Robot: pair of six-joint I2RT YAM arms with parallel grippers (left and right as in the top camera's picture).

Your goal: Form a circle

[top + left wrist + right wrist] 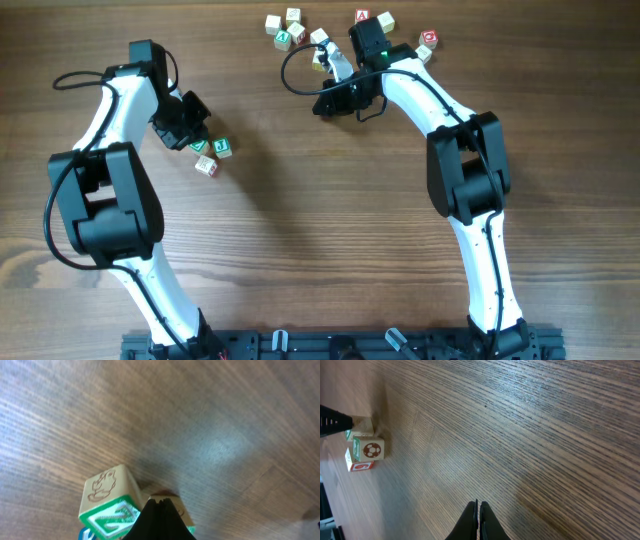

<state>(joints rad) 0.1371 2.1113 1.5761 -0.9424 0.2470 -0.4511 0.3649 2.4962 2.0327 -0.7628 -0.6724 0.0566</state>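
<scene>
Left of centre on the worktop (300, 220), the circle (211, 155) is found only as a tight group of three small lettered cubes, packed close together, with no ring formed. The left claw (159, 505) is pressed shut and nothing is held by it; its tips are set just beside a green-faced cube (107, 505) of that group. The right claw (478, 510) is likewise closed and empty, well apart from the group, near loose cubes (298, 35) scattered at the far edge.
</scene>
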